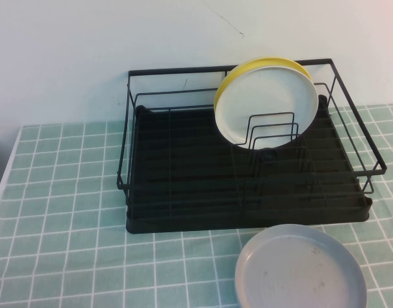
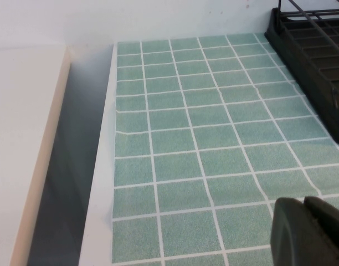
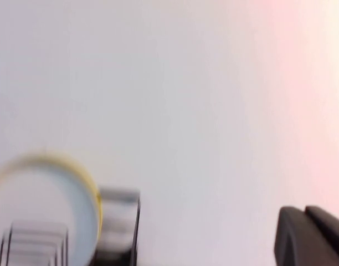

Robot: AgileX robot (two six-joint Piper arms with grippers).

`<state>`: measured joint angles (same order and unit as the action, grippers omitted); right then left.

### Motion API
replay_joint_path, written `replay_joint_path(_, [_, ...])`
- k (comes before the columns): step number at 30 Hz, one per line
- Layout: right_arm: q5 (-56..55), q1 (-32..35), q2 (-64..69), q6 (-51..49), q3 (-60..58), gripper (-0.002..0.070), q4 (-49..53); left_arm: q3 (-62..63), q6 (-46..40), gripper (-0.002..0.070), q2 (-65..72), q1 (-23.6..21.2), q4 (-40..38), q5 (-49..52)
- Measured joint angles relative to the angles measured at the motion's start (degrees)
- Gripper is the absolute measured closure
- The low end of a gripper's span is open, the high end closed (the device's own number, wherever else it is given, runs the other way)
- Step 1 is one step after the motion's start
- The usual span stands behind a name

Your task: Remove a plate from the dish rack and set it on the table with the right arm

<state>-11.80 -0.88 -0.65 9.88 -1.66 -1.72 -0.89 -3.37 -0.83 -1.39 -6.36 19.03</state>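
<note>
The white plate point(image 1: 267, 106) stands upright in the dividers at the back right of the black dish rack point(image 1: 183, 192), leaning on a yellow plate point(image 1: 261, 64) behind it. Neither arm shows in the high view. In the right wrist view my right gripper point(image 3: 304, 209) is shut and empty, raised and facing the white wall, well apart from the blurred white plate point(image 3: 42, 213) and the rack wires point(image 3: 125, 221). In the left wrist view my left gripper point(image 2: 303, 200) is shut and empty, low over the green tiled table point(image 2: 186, 138), left of the rack point(image 2: 319, 66).
A dull grey plate point(image 1: 299, 269) lies flat on the table point(image 1: 68, 192) in front of the rack's right half. The left table edge borders a gap and a pale surface point(image 2: 20, 138). A white wall rises behind the rack.
</note>
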Motion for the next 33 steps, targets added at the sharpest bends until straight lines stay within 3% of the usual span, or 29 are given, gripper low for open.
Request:
replay_joint_path(8, [-21.6, 0.0, 0.0, -0.4, 0.0, 0.0679, 0.0, 0.0, 0.1, 0.0678, 0.0, 0.0, 0.0, 0.0])
replay_joint_path(13, [-25.5, 0.0, 0.0, -0.3, 0.0, 0.0679, -0.6, 0.0, 0.1, 0.0678, 0.0, 0.0, 0.0, 0.0])
replay_joint_path(19, [-1.7, 0.0, 0.1, -0.3, 10.6, 0.0679, -1.1, 0.0, 0.1, 0.0678, 0.0, 0.0, 0.0, 0.0])
replay_joint_path(23, [6.7, 0.0, 6.6, -0.3, 20.7, 0.0679, -1.1, 0.0, 0.1, 0.0678, 0.0, 0.0, 0.0, 0.0])
replay_joint_path(33, [26.0, 0.0, 41.5, 5.2, 48.2, 0.0679, -1.1, 0.0, 0.1, 0.0678, 0.0, 0.0, 0.0, 0.0])
